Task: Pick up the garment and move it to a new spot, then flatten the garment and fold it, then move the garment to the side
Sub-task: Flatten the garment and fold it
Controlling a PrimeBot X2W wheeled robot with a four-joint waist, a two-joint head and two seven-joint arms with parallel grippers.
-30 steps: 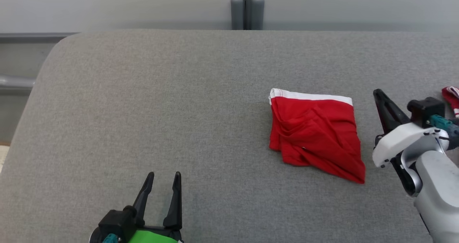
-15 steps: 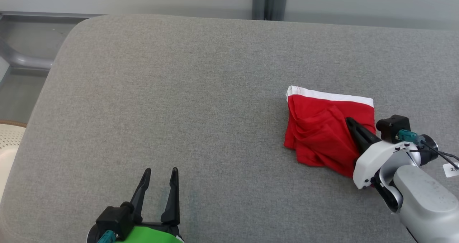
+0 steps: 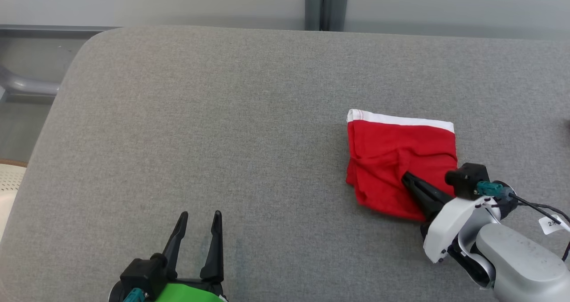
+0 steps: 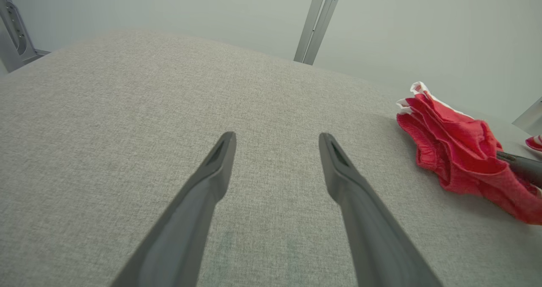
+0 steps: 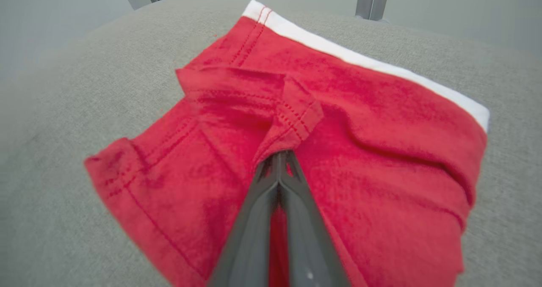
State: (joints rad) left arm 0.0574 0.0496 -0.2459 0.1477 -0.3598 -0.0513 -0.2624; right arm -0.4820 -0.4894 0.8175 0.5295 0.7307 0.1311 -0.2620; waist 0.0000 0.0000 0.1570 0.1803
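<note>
A red garment [image 3: 396, 155] with a white waistband lies rumpled on the right part of the grey padded table [image 3: 200, 115]. My right gripper [image 3: 406, 176] is shut, and its joined tips press into the cloth at the garment's near side. In the right wrist view the garment [image 5: 381, 126] lies under the right gripper [image 5: 279, 153], whose tips sit beneath a small raised fold. My left gripper [image 3: 200, 215] stands open over bare table at the near left, far from the garment. From the left wrist the left gripper [image 4: 277, 139] points at bare table, with the garment [image 4: 453, 151] off to its right.
A grey post [image 3: 325, 6] stands behind the table's far edge. The table's left corner is rounded, with a pale perforated object [image 3: 9, 181] beyond it. Another red and white piece [image 4: 534, 142] lies past the garment. A white tag [image 3: 552, 224] hangs by my right wrist.
My right gripper, still shut, has come in from the garment's right side onto its near part. The head camera has shifted. The left gripper has stayed put.
</note>
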